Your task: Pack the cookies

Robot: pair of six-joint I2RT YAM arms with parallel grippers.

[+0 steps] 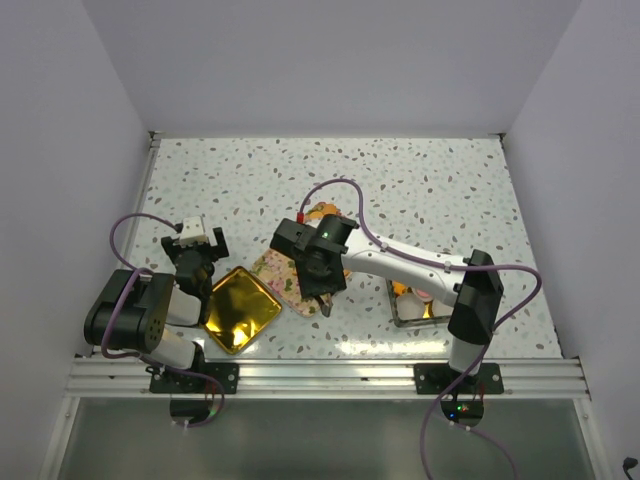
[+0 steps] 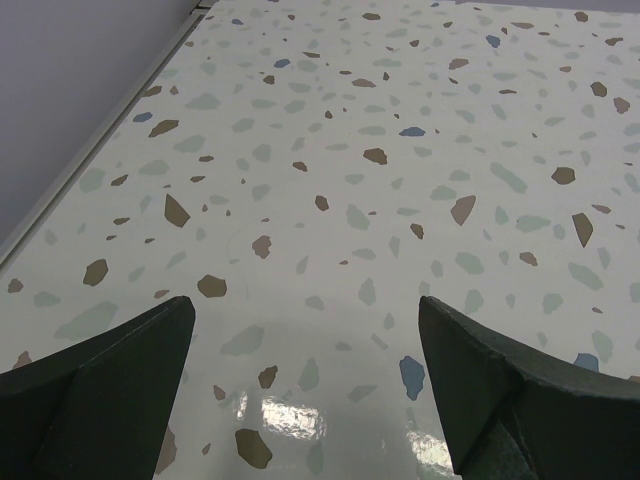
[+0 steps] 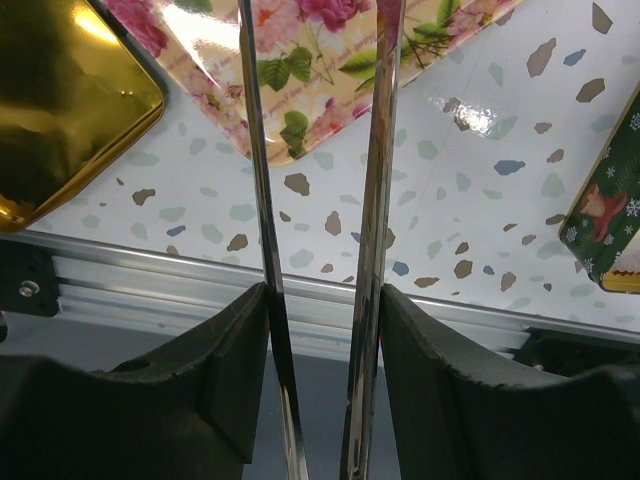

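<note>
Right gripper is clamped on the tongs; I make out orange cookies just beyond it, while the left gripper gapes farther off

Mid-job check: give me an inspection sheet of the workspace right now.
Surface: speckled table, glossy.
Job's things: cookies in a tin under the right arm; floral tray and gold tray near the front.
Clutter: nothing seen.
Tools: left tool open, empty, over bare table; right tool shut on tongs that reach over the floral tray.
Cables: purple cables loop at left and right.
Surroundings: plain walls on three sides, metal rail in front.
</note>
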